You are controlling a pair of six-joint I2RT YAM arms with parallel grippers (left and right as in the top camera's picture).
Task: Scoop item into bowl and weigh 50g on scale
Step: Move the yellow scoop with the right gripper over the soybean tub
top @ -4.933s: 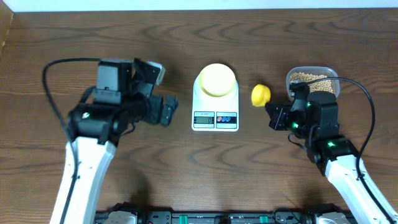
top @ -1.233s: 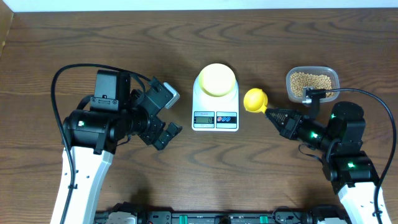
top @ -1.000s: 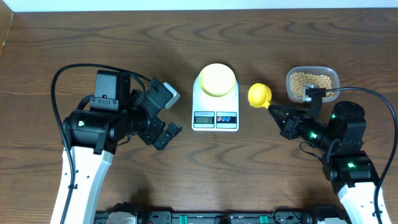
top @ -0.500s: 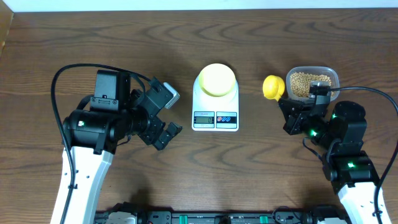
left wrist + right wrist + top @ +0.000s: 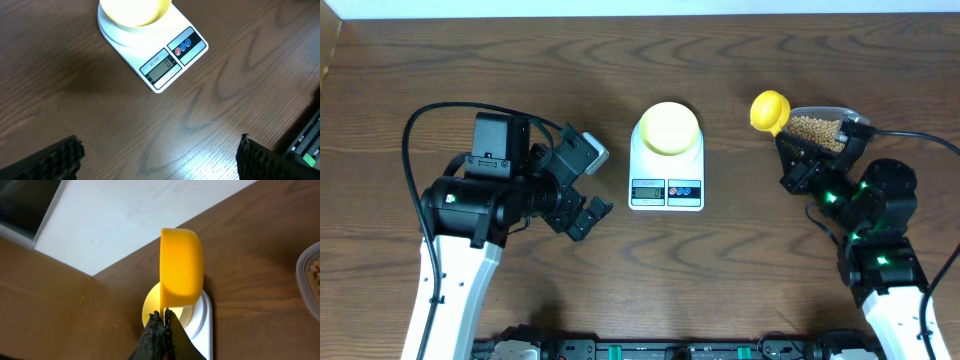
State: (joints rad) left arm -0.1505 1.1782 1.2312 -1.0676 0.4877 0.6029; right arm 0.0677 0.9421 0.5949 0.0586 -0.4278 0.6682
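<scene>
While the right fingers stay pinched shut on the thin handle of the bright yellow scoop, the arm behind them has swung toward the far side since half a second ago. Then the scoop hung just left of the clear tub; now it sits at the tub's far-left corner, and the arm covers more of the tub's near side. In the right wrist view the scoop stands on edge, its flat mouth facing left; whether anything lies inside it cannot be told.

The left fingers are spread wide with nothing between them, hovering over bare wood to the near left of the scale, and they have not shifted over the last second.

The beans lie in the tub, just right of the scoop and directly beyond the right fingers. The pale yellow bowl sits on the round platform at the far end of the scale, well to the left of the scoop and to the far right of the open left fingers. No beans show in the bowl.

The surface is dark brown wood with a strong grain. Past its far edge runs a white strip.
</scene>
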